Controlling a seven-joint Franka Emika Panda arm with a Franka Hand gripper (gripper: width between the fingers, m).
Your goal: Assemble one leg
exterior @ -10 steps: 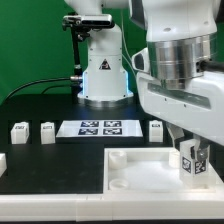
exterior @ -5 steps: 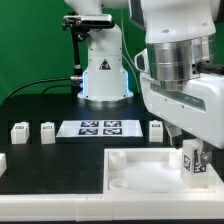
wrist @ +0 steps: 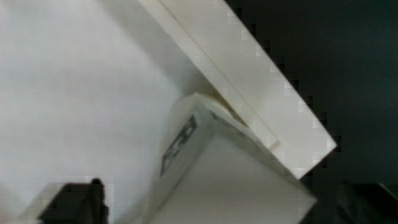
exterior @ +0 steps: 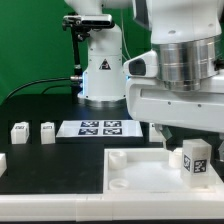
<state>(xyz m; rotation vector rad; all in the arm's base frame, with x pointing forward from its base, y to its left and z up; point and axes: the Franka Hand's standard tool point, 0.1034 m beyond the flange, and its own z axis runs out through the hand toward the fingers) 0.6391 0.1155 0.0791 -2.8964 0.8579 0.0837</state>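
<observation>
A leg (exterior: 195, 160), a small white block with a black-and-white tag, stands upright in the near right corner of the white tray (exterior: 140, 172). My gripper (exterior: 190, 134) hangs just above it, open and holding nothing. In the wrist view the leg (wrist: 210, 150) lies against the tray's rim (wrist: 240, 70). The dark fingertips (wrist: 71, 203) stand wide apart on either side of the leg and do not touch it. Two more legs (exterior: 19, 131) (exterior: 47, 131) stand on the black table at the exterior view's left.
The marker board (exterior: 100, 127) lies flat behind the tray. A white robot base (exterior: 103, 72) with a black cable stands at the back. The gripper body hides the table behind the tray at the exterior view's right.
My gripper has let go of the leg. The leg stays standing in the tray's corner.
</observation>
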